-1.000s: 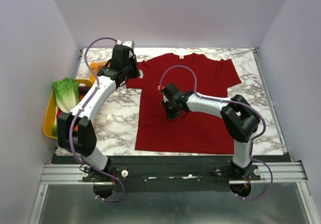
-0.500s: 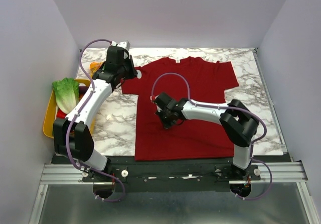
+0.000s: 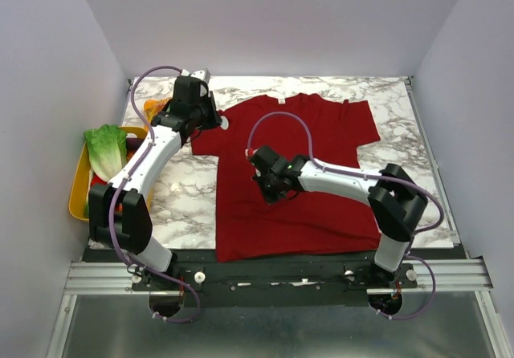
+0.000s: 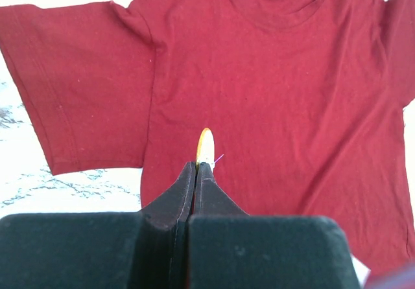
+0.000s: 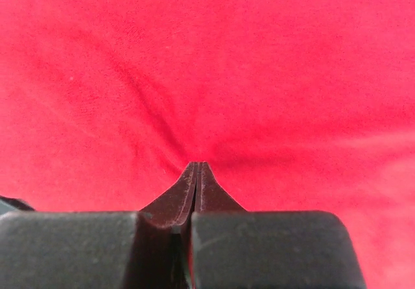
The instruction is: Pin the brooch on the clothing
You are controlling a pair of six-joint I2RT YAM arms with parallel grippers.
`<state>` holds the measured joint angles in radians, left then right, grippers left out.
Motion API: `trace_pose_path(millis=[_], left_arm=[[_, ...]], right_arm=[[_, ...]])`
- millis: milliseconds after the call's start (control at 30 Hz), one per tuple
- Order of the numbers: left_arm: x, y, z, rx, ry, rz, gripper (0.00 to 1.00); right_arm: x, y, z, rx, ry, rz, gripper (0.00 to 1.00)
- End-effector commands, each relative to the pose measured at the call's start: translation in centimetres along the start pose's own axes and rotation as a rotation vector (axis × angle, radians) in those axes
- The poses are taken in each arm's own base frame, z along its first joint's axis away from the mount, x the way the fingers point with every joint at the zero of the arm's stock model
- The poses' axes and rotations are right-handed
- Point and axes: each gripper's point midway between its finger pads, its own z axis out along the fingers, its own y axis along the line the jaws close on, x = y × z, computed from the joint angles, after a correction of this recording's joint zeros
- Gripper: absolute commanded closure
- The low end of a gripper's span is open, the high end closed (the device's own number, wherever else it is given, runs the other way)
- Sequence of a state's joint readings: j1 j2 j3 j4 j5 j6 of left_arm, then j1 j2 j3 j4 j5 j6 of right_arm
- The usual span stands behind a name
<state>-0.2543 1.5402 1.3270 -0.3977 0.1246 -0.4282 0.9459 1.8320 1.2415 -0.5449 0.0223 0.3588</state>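
The dark red T-shirt lies flat on the marble table, collar at the far side. My left gripper hovers above the shirt's left sleeve. It is shut on the brooch, which shows edge-on at the fingertips with a yellow face and pale back, and as a pale disc in the top view. The shirt fills the left wrist view. My right gripper is low on the shirt's middle. Its jaws are shut on a pinch of the fabric, with creases running to the tips.
A yellow tray stands at the table's left edge, with a lettuce on it. An orange packet lies behind the left arm. Pale walls close in the table on three sides.
The right gripper has pulled the shirt to the left, so its left sleeve and hem have shifted. The left gripper with the brooch has shifted only slightly.
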Motion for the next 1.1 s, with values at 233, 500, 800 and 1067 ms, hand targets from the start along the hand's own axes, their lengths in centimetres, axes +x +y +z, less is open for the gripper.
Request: trace_pose_path(millis=[233, 500, 800, 1067], left_arm=[[2.8, 0.5, 1.5, 0.002, 0.078, 0.000, 1.00], [4.0, -0.3, 2.4, -0.006, 0.109, 0.035, 1.00], [5.4, -0.9, 4.1, -0.085, 0.168, 0.127, 1.00], [5.8, -0.6, 5.7, -0.204, 0.185, 0.215, 1.00]], right_arm=[[2.6, -9.0, -1.3, 0.228, -0.009, 0.188, 0.99], [6.6, -11.6, -0.3, 0.230, 0.076, 0.321, 1.00], [8.7, -9.7, -0.5, 0.130, 0.130, 0.360, 1.00], [5.2, -10.8, -3.2, 0.182, 0.000, 0.350, 1.00]])
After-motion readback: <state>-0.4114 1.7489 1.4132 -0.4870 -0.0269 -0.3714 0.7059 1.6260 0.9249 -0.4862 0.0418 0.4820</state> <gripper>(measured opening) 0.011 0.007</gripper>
